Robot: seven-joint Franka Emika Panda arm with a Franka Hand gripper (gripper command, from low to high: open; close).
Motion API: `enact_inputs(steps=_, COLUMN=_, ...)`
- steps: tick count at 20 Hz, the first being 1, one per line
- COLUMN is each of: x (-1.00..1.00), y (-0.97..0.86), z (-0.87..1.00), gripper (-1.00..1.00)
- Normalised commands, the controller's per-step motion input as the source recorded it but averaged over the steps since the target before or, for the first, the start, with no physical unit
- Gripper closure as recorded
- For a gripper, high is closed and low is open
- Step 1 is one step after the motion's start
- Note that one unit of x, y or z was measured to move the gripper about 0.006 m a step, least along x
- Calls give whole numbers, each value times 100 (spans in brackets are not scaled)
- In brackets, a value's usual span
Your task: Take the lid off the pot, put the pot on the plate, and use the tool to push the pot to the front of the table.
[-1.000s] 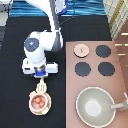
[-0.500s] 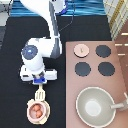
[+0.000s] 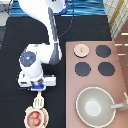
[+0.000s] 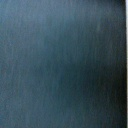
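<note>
Pushing stage of the task. The gripper stands low over the black tabletop at the exterior view's left, with the tool reaching out from beneath it toward the view's bottom. The tool's wider head lies against, or just beside, the upper rim of the pot. The hand hides the tool's handle, but the gripper is closed on it. The pot sits on the plate, of which only a pale rim shows around it, close to the view's bottom edge. Compared with a second ago, the gripper, tool, pot and plate have all shifted together toward the view's bottom, in line, which suggests the pot is being driven toward the front of the tabletop and is near the end of its travel. The lid lies apart on the brown stove panel, beside the burners, unmoved; the pot's reddish inside is open to view. The grey sink is untouched. The wrist view shows only dark tabletop.
</note>
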Motion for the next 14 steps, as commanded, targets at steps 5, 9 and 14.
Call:
enact_inputs(steps=5, x=-92, y=17, z=56, gripper=100)
enact_inputs(steps=9, x=-91, y=5, z=46, gripper=100)
enact_inputs(steps=14, x=-88, y=3, z=43, gripper=100)
